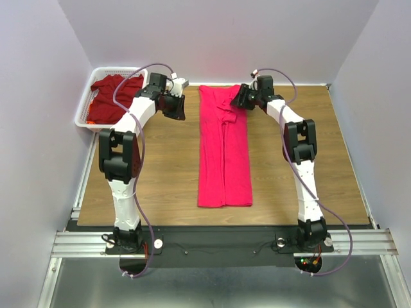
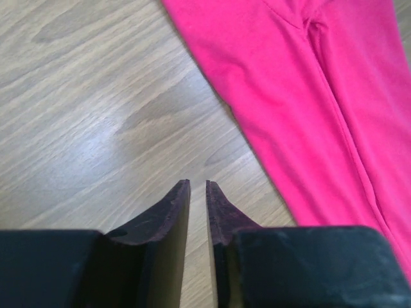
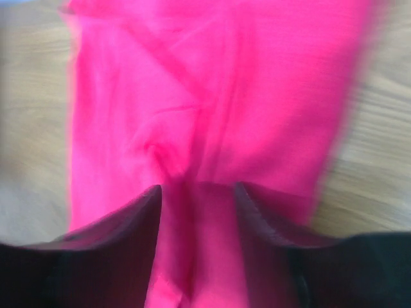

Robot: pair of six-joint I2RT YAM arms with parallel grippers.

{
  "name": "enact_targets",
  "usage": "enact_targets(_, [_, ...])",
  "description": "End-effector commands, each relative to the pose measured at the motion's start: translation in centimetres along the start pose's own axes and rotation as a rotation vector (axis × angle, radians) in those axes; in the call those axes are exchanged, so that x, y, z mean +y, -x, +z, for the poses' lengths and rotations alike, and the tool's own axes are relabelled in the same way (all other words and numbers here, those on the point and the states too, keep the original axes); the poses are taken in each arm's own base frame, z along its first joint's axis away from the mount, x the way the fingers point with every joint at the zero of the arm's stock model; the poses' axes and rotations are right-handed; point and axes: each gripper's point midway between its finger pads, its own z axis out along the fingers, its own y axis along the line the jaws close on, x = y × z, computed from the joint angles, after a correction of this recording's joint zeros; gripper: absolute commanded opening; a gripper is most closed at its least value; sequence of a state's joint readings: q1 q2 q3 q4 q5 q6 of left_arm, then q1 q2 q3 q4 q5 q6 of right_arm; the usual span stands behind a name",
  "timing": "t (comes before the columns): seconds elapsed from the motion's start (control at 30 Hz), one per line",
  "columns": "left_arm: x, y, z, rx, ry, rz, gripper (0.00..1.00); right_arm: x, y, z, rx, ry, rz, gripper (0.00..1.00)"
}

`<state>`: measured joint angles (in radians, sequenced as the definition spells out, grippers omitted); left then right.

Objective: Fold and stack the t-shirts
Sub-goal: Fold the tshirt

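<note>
Left gripper (image 2: 198, 186) is pretty much clenched, just a thin slit between the two dark fingers and nothing caught in it. In its wrist view it hangs over bare wood of the counter (image 2: 96, 96), with the pink t-shirt (image 2: 308, 96) filling the upper right of the frame, apart from the fingertips. From the top camera that gripper sits left of the shirt's upper end, near the basket.

Right gripper (image 3: 196, 189) is spread apart, fingers wide, right over the pink cloth. That wrist view is blurry, so whether the fingers actually touch the fabric can't be told. In the top view it's at the upper right corner of the shirt.

The pink t-shirt lies in the centre of the frame as a long narrow strip, sides folded in, running from the far edge down past the middle. The maroon t-shirt (image 1: 115, 93) is bunched up inside the white mesh basket (image 1: 82, 114) in the upper left of the top view
</note>
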<state>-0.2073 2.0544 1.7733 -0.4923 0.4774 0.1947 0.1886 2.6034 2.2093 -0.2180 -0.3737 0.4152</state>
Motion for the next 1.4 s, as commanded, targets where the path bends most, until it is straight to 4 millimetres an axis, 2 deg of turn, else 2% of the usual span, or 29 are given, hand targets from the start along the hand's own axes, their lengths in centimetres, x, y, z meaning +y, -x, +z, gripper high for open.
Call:
enact_targets(0.0, [-2.1,1.8,-1.9,-0.081,-0.070,0.074,0.30,5.3,2.8,-3.7,0.004,0.153,-0.125,0.64])
enact_targets(0.07, [-3.1,1.2,-2.6,-0.089,-0.100,0.096,0.31,7.2,4.2,-5.5,-0.018,0.203,-0.197,0.73])
enact_targets(0.1, [-3.5,1.2,-2.9,-0.102,-0.111,0.128,0.32,9.5,4.8,-7.7,-0.022,0.268,-0.240,0.76])
enact_targets(0.13, [-4.2,1.0,-3.3,-0.112,-0.138,0.150,0.33,10.4,5.0,-9.0,-0.023,0.303,-0.277,0.80])
enact_targets(0.17, [-4.9,-0.1,-3.9,-0.109,-0.150,0.172,0.34,10.9,4.6,-9.9,-0.016,0.332,-0.329,0.85])
enact_targets(0.2, [-5.6,-0.3,-4.1,-0.125,-0.159,0.236,0.34,12.1,4.4,-11.3,-0.010,0.376,-0.360,0.88])
enact_targets(0.23, [-6.0,-2.6,-3.8,-0.091,-0.170,0.256,0.34,12.7,3.6,-13.2,-0.002,0.391,-0.409,0.89])
enact_targets(0.27, [-6.9,-2.1,-5.1,-0.131,-0.161,0.314,0.35,12.8,3.0,-14.5,0.014,0.395,-0.429,0.90])
enact_targets(0.3, [-7.8,-4.4,-4.8,-0.100,-0.181,0.381,0.35,12.8,1.4,-16.2,0.044,0.392,-0.435,0.90])
enact_targets(0.33, [-8.3,-3.4,-5.6,-0.134,-0.172,0.436,0.35,12.5,1.1,-16.2,0.051,0.390,-0.477,0.90])
enact_targets(0.37, [-9.1,-4.7,-6.5,-0.141,-0.175,0.477,0.37,12.2,-0.6,-18.3,0.078,0.375,-0.525,0.89])
enact_targets(0.4, [-9.6,-5.5,-6.8,-0.140,-0.180,0.519,0.38,11.6,-2.1,-19.0,0.109,0.365,-0.541,0.87])
enact_targets(0.43, [-10.3,-7.8,-6.5,-0.111,-0.195,0.584,0.39,11.5,-3.2,-20.2,0.124,0.358,-0.571,0.85])
enact_targets(0.47, [-11.2,-7.4,-8.0,-0.163,-0.186,0.653,0.41,10.3,-6.3,-21.9,0.178,0.337,-0.618,0.84])
enact_targets(0.53, [-12.4,-8.4,-9.2,-0.194,-0.193,0.736,0.46,9.9,-9.4,-24.0,0.223,0.336,-0.704,0.80])
enact_targets(0.57, [-14.0,-9.8,-10.3,-0.226,-0.219,0.827,0.49,9.0,-11.3,-24.9,0.248,0.335,-0.787,0.79])
enact_targets(0.6, [-14.8,-10.4,-10.8,-0.250,-0.227,0.872,0.54,8.5,-13.8,-27.0,0.268,0.312,-0.834,0.77])
enact_targets(0.63, [-15.6,-11.3,-11.2,-0.261,-0.242,0.914,0.55,7.8,-15.5,-27.9,0.288,0.308,-0.856,0.76])
enact_targets(0.67, [-16.4,-13.1,-11.8,-0.275,-0.263,0.950,0.57,7.6,-16.4,-29.0,0.283,0.315,-0.924,0.75])
enact_targets(0.7, [-17.6,-14.3,-11.9,-0.278,-0.297,1.001,0.57,7.2,-18.9,-30.6,0.299,0.319,-0.960,0.72])
enact_targets(0.73, [-17.8,-16.2,-11.5,-0.254,-0.312,1.011,0.57,7.1,-19.7,-31.5,0.290,0.322,-1.001,0.70])
enact_targets(0.77, [-18.3,-16.8,-11.7,-0.261,-0.320,1.035,0.57,7.1,-20.5,-32.1,0.281,0.331,-1.066,0.68])
enact_targets(0.8, [-19.4,-17.9,-11.5,-0.249,-0.357,1.057,0.57,6.9,-21.6,-32.7,0.285,0.341,-1.089,0.65])
enact_targets(0.83, [-19.5,-19.6,-10.9,-0.210,-0.373,1.063,0.56,7.4,-23.1,-33.7,0.266,0.372,-1.142,0.63])
enact_targets(0.9, [-20.2,-21.1,-10.3,-0.168,-0.398,1.074,0.54,7.8,-24.8,-34.5,0.257,0.411,-1.190,0.59])
enact_targets(0.93, [-21.2,-22.3,-10.0,-0.143,-0.436,1.096,0.53,8.4,-25.9,-34.7,0.258,0.443,-1.223,0.56])
enact_targets(1.07, [-22.2,-25.5,-8.2,-0.030,-0.477,1.089,0.49,8.3,-28.8,-34.9,0.249,0.499,-1.325,0.52])
enact_targets(1.23, [-23.3,-26.3,-7.7,-0.023,-0.502,1.086,0.50,8.6,-31.1,-34.6,0.296,0.573,-1.389,0.49])
enact_targets(1.37, [-23.2,-26.9,-7.0,0.029,-0.503,1.080,0.50,8.6,-32.7,-33.9,0.310,0.607,-1.436,0.49])
